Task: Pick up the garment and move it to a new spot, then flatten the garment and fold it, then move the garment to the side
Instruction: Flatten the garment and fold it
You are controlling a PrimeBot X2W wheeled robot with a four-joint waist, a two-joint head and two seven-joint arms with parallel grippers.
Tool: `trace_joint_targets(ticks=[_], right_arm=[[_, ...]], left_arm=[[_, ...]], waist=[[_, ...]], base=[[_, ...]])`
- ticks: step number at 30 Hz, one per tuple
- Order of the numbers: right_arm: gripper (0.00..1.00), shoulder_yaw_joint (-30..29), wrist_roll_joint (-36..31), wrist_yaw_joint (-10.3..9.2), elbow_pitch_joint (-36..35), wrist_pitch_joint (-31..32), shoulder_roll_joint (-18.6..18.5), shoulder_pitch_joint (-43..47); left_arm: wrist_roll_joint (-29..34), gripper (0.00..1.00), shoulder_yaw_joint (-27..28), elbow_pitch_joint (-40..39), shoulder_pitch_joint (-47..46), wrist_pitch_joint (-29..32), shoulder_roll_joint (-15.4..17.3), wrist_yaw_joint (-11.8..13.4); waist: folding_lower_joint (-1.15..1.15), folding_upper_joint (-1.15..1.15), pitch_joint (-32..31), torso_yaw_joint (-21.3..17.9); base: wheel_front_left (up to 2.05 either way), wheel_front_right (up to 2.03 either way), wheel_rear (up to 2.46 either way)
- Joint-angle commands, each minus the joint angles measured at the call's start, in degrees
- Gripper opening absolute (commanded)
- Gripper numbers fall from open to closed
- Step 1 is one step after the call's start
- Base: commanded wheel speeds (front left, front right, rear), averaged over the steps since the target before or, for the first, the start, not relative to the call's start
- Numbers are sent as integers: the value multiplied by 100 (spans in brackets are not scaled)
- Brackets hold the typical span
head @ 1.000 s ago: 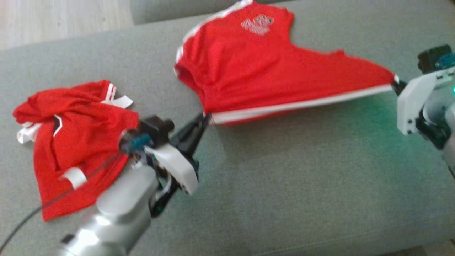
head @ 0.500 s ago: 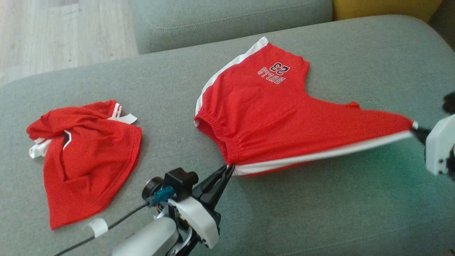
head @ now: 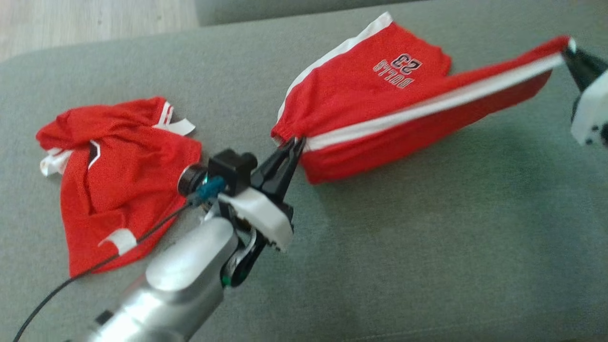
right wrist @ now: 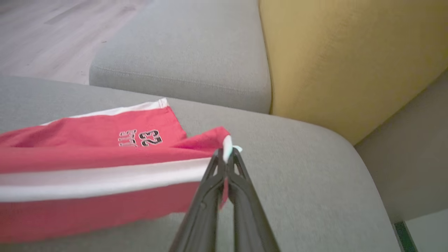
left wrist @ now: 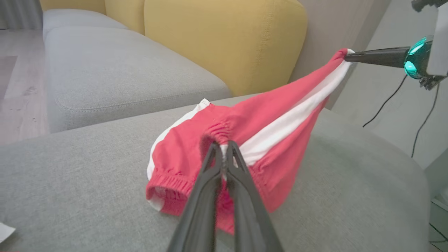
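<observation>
The garment (head: 380, 109) is a pair of red shorts with a white side stripe and "BULLS 23" print. It is stretched between both grippers over the grey cushion (head: 403, 247). My left gripper (head: 297, 142) is shut on the elastic waistband (left wrist: 218, 134). My right gripper (head: 567, 47) is shut on the hem corner (right wrist: 226, 145) at the far right, raised above the cushion. The striped edge is lifted and taut, while the printed leg (right wrist: 140, 131) still rests on the cushion.
A second red garment (head: 118, 171) lies crumpled on the cushion's left part, beside my left forearm. A yellow backrest (left wrist: 224, 38) and another grey seat (right wrist: 182, 52) stand beyond. Wooden floor (head: 95, 19) lies past the cushion's far left edge.
Both grippers have lifted the striped edge of the shorts, the right one higher and farther back, so the near side hangs down from that edge. The head camera has also shifted.
</observation>
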Motion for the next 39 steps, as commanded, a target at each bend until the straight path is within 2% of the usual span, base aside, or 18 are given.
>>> trace_joint_targets(ticks=[1, 10, 16, 27, 39], right_arm=[[0, -96, -182, -5, -122, -111, 3, -240], [0, -166, -1033, -5, 509, -490, 541, -1180], [0, -9, -1303, -5, 1006, -728, 730, -1648], [0, 197, -1610, -5, 2226, -1210, 965, -2660], [0, 144, -1802, -5, 3284, -1623, 1071, -3316]], left_arm=[[41, 0, 283, -10, -399, -70, -5, -5], [86, 0, 343, 587, -1053, -256, -399, -181], [98, 0, 373, 871, -1362, -355, -554, -298], [111, 0, 369, 1419, -1905, -537, -866, -493], [151, 0, 250, 1757, -2217, -664, -1019, -597]], waist=[[-1, 0, 210, 150], [-1, 0, 812, 492], [-1, 0, 1115, 670], [-1, 0, 1682, 1026], [-1, 0, 2048, 1272]], base=[[0, 0, 0], [0, 0, 0], [0, 0, 0], [0, 0, 0], [0, 0, 0]])
